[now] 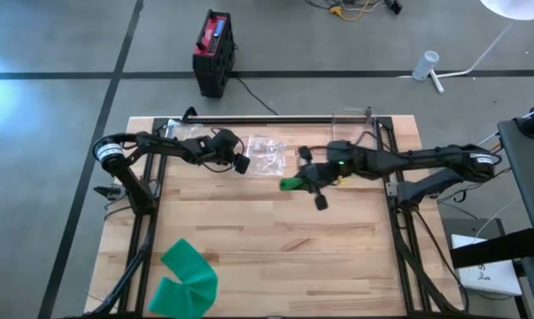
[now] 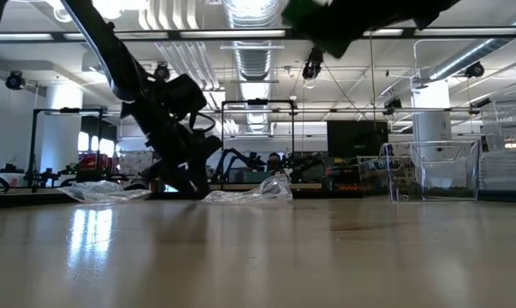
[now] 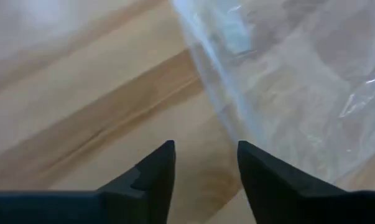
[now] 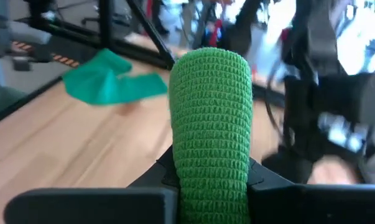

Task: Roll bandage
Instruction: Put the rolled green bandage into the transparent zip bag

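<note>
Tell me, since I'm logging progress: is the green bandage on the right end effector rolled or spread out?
Rolled. The right end effector is shut on the green bandage roll, a tight cylinder. A separate green cloth lies spread on the table.

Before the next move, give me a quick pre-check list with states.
1. Right tool shut on the green roll: ok.
2. Roll lifted off the table: ok, it shows overhead in the low view.
3. Left tool open and empty: ok, nothing sits between its fingers.
4. Left tool clear of the plastic bag: not ok, the bag's edge lies right by one finger.
5. Green cloth clear of both arms: ok, it lies at the table's near left corner.
</note>
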`<action>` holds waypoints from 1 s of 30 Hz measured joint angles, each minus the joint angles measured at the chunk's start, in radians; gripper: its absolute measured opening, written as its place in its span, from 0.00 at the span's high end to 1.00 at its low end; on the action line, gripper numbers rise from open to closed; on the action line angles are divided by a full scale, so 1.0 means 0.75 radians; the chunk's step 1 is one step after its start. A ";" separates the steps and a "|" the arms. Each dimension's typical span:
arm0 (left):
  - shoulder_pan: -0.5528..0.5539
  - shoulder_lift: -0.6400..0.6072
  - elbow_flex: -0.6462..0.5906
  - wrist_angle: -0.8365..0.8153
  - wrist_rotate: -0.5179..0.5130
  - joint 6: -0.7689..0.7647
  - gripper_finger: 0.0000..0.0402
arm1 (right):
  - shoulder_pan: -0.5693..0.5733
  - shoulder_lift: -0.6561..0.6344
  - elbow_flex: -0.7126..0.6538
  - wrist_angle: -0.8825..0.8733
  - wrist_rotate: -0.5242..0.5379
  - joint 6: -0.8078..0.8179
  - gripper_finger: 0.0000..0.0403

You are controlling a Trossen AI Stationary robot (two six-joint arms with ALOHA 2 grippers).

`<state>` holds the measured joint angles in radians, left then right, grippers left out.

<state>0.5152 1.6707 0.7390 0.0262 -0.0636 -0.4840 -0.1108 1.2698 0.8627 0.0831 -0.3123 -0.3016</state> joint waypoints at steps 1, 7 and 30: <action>0.000 0.000 -0.019 0.032 0.014 -0.011 0.55 | -0.013 0.037 0.000 -0.003 0.000 0.036 0.87; -0.003 0.000 -0.096 0.238 0.143 -0.068 0.46 | -0.108 0.266 -0.002 0.003 0.072 0.291 0.88; -0.011 0.063 -0.047 0.310 0.149 -0.111 0.54 | -0.318 0.709 0.205 -0.305 0.666 0.627 0.87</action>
<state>0.5070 1.7178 0.7036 0.2586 0.0483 -0.5671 -0.3492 1.8014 1.0163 -0.1456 0.1868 0.1685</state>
